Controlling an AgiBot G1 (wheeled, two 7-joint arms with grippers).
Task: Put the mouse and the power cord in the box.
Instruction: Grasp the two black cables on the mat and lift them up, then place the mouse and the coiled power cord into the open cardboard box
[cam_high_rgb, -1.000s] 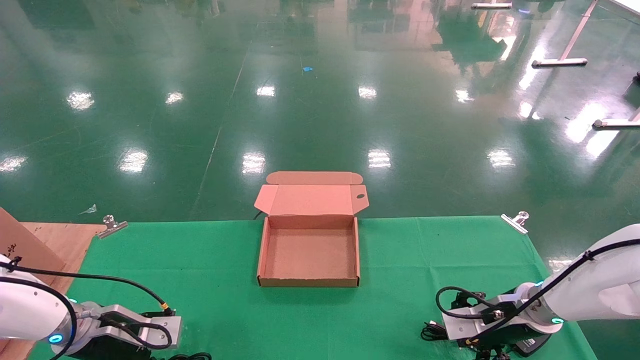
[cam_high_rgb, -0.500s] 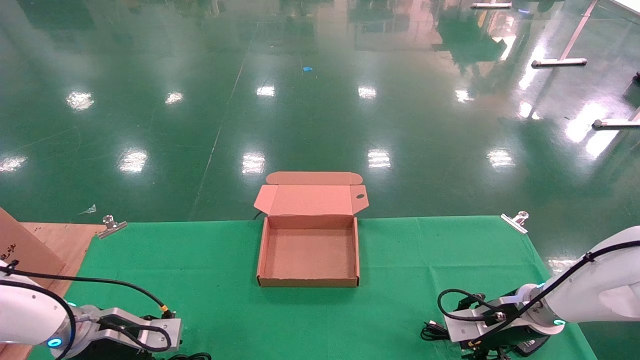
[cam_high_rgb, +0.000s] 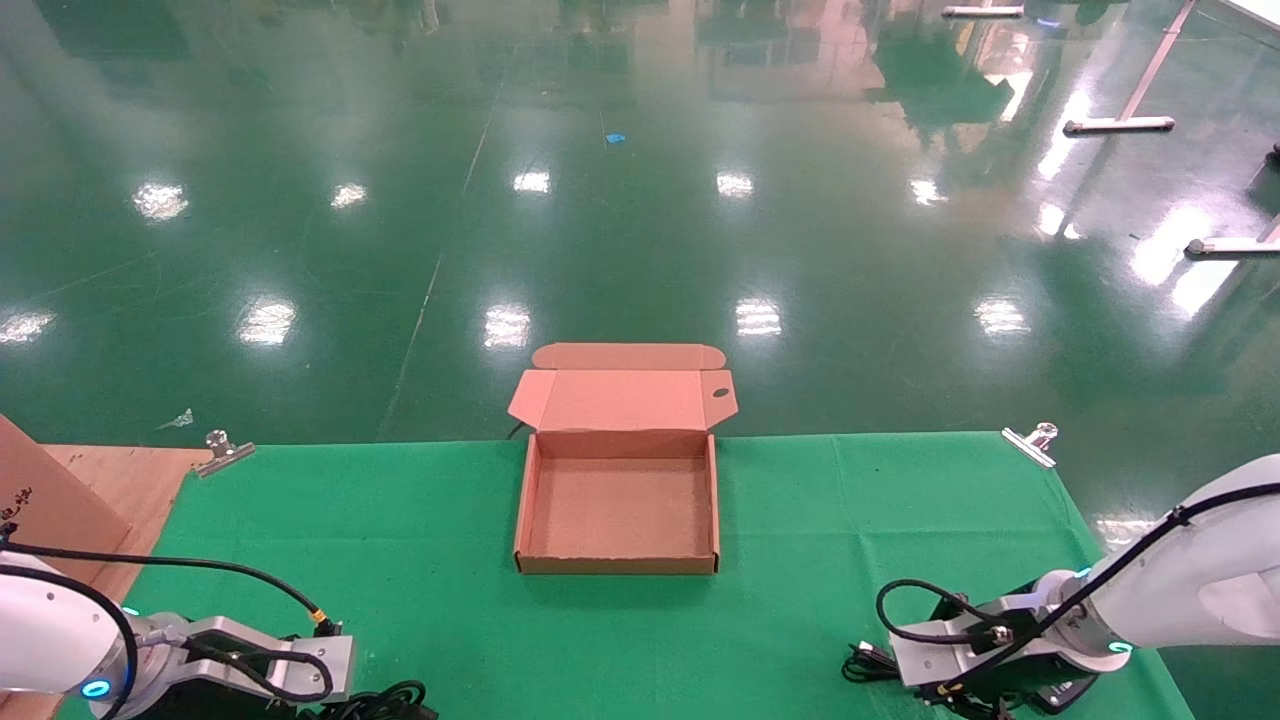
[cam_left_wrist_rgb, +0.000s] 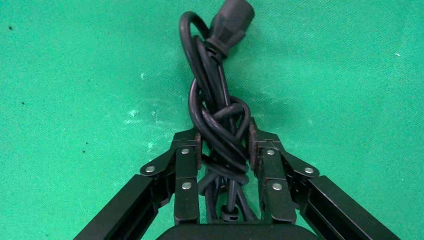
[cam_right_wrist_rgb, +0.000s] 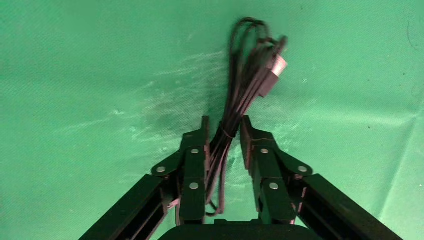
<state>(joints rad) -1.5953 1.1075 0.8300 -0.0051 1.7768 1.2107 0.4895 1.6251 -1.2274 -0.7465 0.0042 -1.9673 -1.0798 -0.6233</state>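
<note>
We start at the left end effector (cam_left_wrist_rgb: 224, 142), low over the green cloth (cam_high_rgb: 420, 560) at the near left of the bench: its fingers (cam_left_wrist_rgb: 186, 165) sit close on either side of the power cord (cam_left_wrist_rgb: 220, 120), the knotted bundle of thick black cable pressed between the pads, so it is gripping the cord. The chunky black connector of that cord points away from the wrist and rests on the cloth. In the head view we catch only a few black loops of it (cam_high_rgb: 385, 700) at the bottom edge, beside the left wrist.

Over to the right end effector (cam_right_wrist_rgb: 222, 132), near the right front corner of the bench: its fingers are drawn in narrow around the mouse's thin black cable (cam_right_wrist_rgb: 245, 85), a tied bundle whose silver USB plug lies on the cloth beyond the fingertips. The mouse (cam_high_rgb: 1055, 690) itself shows only as a dark shape under the right wrist.

Now the box (cam_high_rgb: 618, 510), well apart from both arms at the middle of the bench: it stands open, lid hinged back toward the far edge, oval hole in the lid, and we see only bare cardboard inside.
</note>
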